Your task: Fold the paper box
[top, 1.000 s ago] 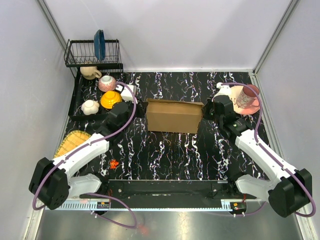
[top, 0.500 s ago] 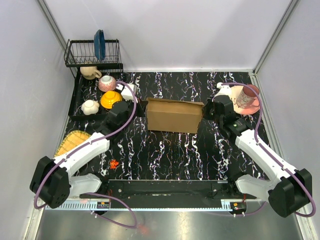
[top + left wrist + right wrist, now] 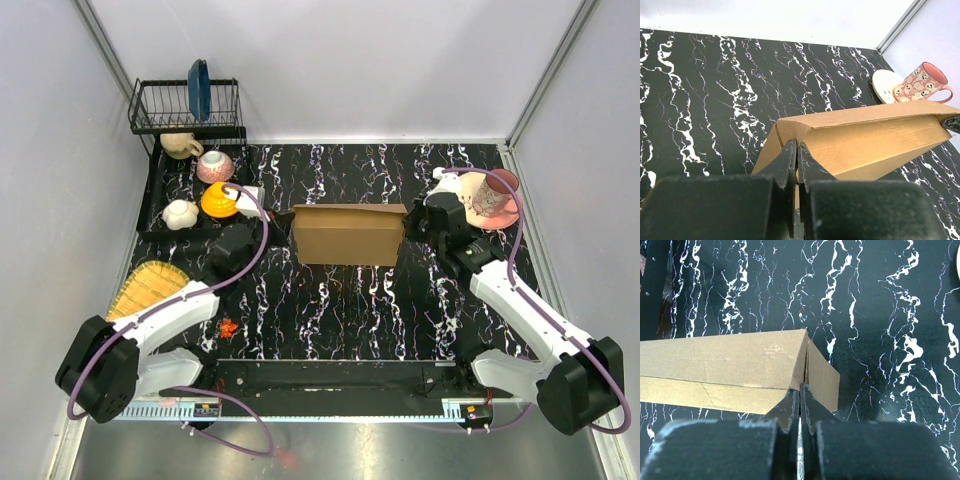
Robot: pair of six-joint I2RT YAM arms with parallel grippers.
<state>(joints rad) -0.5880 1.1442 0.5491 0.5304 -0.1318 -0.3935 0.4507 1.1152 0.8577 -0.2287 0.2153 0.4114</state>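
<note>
Standing mid-tabletop (image 3: 330, 310) toward the far edge, the box (image 3: 348, 238) looks light, thin and easily creased, best pinched by its end flaps, where the left gripper (image 3: 797, 150) and right gripper (image 3: 800, 390) sit fully closed, perhaps nipping card.

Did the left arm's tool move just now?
Yes. The left tool pulled back toward the arms' bases, away from the yellow cup, and is shut on the left end of the paper box.

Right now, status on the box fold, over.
Both shut: left tool at paper box left end, right tool at right end. Box part-formed, standing, clear of pink mug.
</note>
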